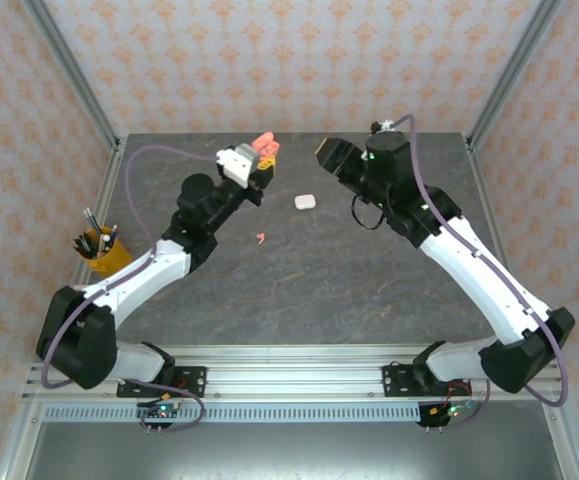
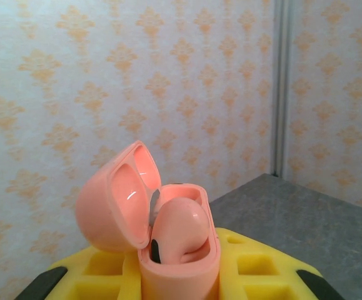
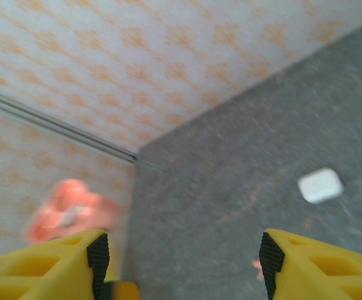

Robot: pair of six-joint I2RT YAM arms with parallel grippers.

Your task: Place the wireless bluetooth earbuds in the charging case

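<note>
1. Left gripper (image 2: 179,282) pinched the pink charging case (image 2: 182,265), held upright above the table (image 1: 319,285), mouth up, lid (image 2: 113,201) swung open to the left in the wrist view.
2. Seated earbud (image 2: 184,222) sat in the case, bulb up, stem hidden.
3. Right gripper (image 3: 181,265) spread wide, nothing between.
4. Loose earbud (image 1: 260,237) lay on the table near the white case (image 1: 304,201) - axis too small to tell.

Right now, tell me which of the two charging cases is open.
The pink case in the left gripper: lid flipped back, an earbud inside. The white case lies shut on the table.
</note>
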